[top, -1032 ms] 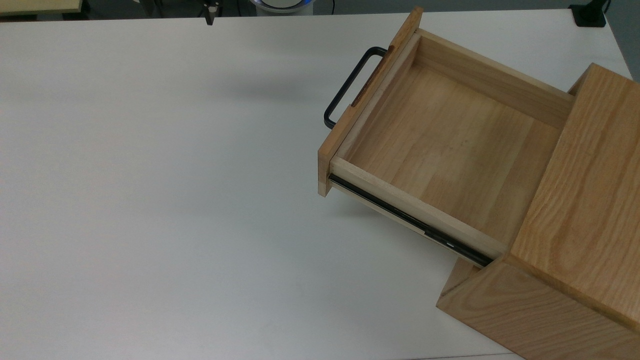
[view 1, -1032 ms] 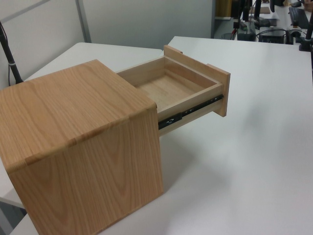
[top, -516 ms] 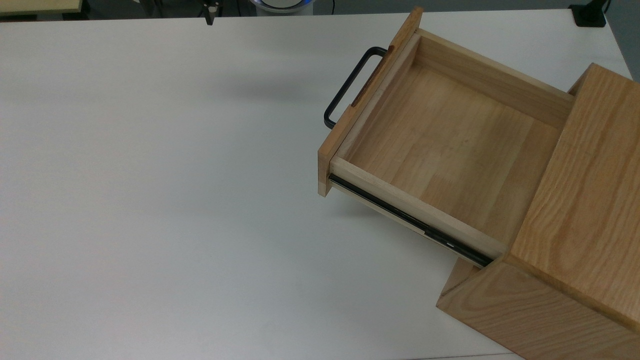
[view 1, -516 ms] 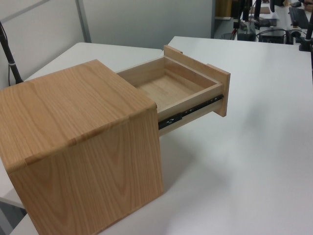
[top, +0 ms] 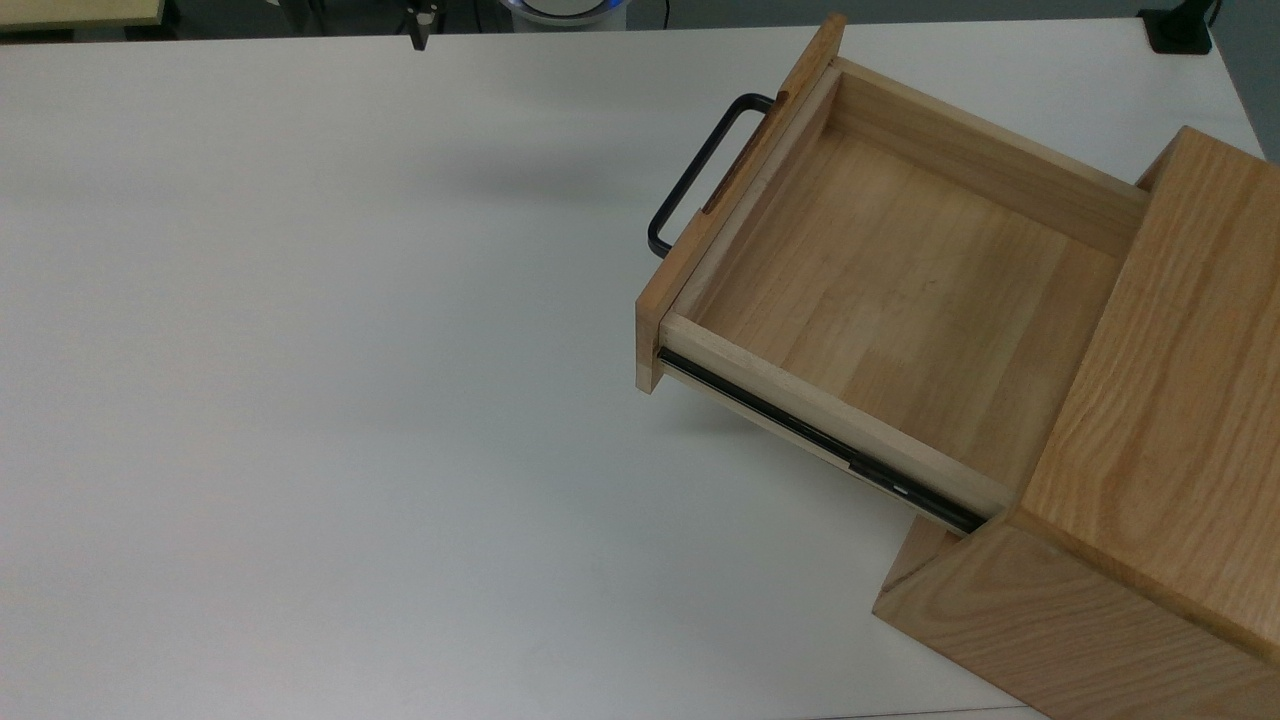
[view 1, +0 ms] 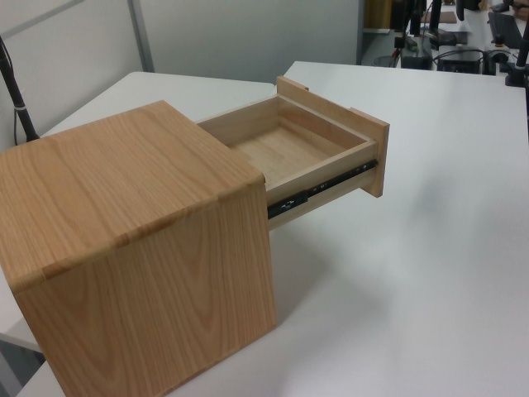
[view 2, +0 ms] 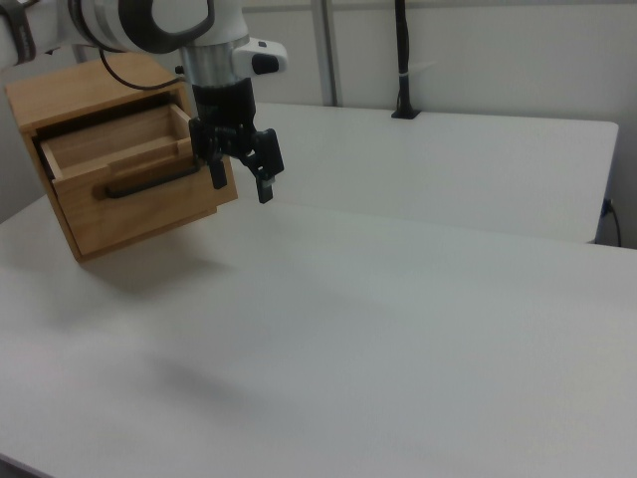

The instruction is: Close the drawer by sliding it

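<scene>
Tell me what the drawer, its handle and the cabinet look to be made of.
Drawer: pale wood, likely pine, glued strips visible in the floor, matte. Handle: thin black bar, probably painted or coated metal. Cabinet: darker wood with bold oak-like grain; whether solid or veneer cannot be told.

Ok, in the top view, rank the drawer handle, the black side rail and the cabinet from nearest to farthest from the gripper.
The gripper sits at the top view's upper edge.
1. Handle, on the front of the drawer, facing the top view's left.
2. Side rail, along the drawer's lower side.
3. Cabinet, at the top view's right.
</scene>
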Available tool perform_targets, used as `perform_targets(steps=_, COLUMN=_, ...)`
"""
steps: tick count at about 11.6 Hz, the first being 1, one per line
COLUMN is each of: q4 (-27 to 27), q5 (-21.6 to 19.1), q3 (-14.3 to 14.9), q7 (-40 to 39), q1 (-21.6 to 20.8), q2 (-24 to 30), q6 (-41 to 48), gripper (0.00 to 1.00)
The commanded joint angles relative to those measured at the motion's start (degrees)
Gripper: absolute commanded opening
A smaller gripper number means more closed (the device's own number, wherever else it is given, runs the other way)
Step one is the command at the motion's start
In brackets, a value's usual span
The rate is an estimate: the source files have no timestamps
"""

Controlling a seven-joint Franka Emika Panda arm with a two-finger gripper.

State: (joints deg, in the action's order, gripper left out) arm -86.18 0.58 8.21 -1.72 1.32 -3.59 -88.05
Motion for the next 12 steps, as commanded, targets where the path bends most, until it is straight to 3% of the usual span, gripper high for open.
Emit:
perform_targets(steps=1, q4=-0.3, q5=1.27, q3=0.05, q7=-1.0, q1=-0.8, q2=0.42, q6=1.12, gripper=1.0)
perform_targets(steps=7, q4=-0.56, q5=1.54, q3=-0.48, q7=-11.44, q1=-0.97, q2=0.25, q6=1.13, gripper=0.98)
perform_targets(steps=9, q4=-0.65, q5=1.44, q3=-1.0, q7=-23.78, q1=-3.24, q2=0.33, q6=1.47, gripper=0.71)
perform_targets(steps=10, q4=-0.83, q5=1.44, q3=-1.0, q7=-28.04, q1=-4.47, q2=0.33, q6=1.74, gripper=0.59)
perform_targets(steps=12, q4=-1.97, q5=1.44, q3=-1.0, q7=-33.16, q1=-8.25, q2=-0.28, q6=1.57, gripper=0.25)
